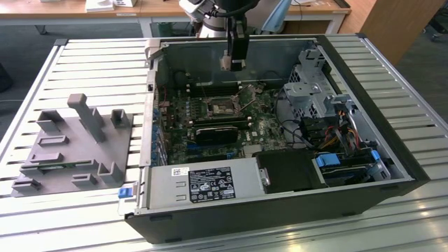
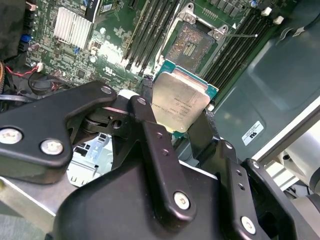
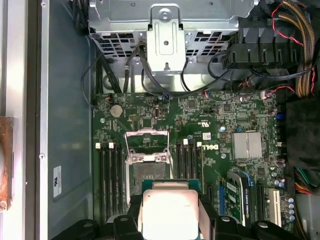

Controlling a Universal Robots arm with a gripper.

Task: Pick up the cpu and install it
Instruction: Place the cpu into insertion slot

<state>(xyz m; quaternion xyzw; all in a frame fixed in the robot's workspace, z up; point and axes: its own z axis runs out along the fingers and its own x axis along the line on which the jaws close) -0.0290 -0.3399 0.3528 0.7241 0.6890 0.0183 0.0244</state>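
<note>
My gripper [image 2: 177, 114] is shut on the cpu [image 2: 181, 102], a flat square chip with a silvery top plate and a pale green rim, held by two opposite edges between the black fingers [image 2: 150, 135]. In the first wrist view the cpu [image 3: 170, 212] hangs just short of the open socket [image 3: 147, 172], whose metal frame is lifted. The socket [image 2: 192, 45] lies beyond the chip, uncovered, with its contact field showing. In the exterior view the gripper [image 1: 233, 64] hovers inside the open computer case, above the motherboard and a little behind the socket [image 1: 222, 106].
Memory slots [image 3: 110, 175] flank the socket on both sides. A finned heat sink [image 3: 246, 145], a long black module [image 1: 217, 134], a drive cage [image 1: 311, 84], cables [image 1: 336, 126] and the power supply [image 1: 203, 184] crowd the case. A grey tray [image 1: 70, 152] sits at the exterior view's left.
</note>
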